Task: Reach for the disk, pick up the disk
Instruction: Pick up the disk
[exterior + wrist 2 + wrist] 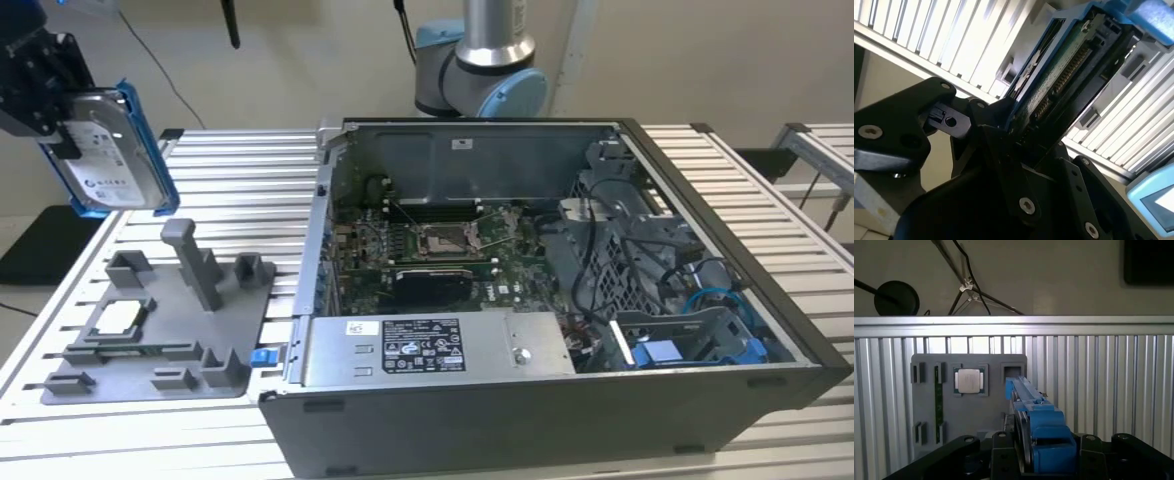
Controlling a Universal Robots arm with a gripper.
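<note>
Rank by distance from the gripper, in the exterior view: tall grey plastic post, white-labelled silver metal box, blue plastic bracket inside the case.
The gripper holds the blue-framed silver disk.
1. Tall grey plastic post, on the grey plate, exterior view's left.
2. White-labelled silver metal box, middle, front of the case.
3. Blue plastic bracket, in the case, exterior view's right.

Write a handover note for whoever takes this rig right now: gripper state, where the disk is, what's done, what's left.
The gripper is shut on the disk, a flat silver-grey hard drive with a white label and blue plastic frame.
The disk is held on edge in the air at the exterior view's left, lifted clear of the slatted metal table and the grey fixture plate.
Done: reach and pick-up.
Left: nothing of this task shows undone.
</note>
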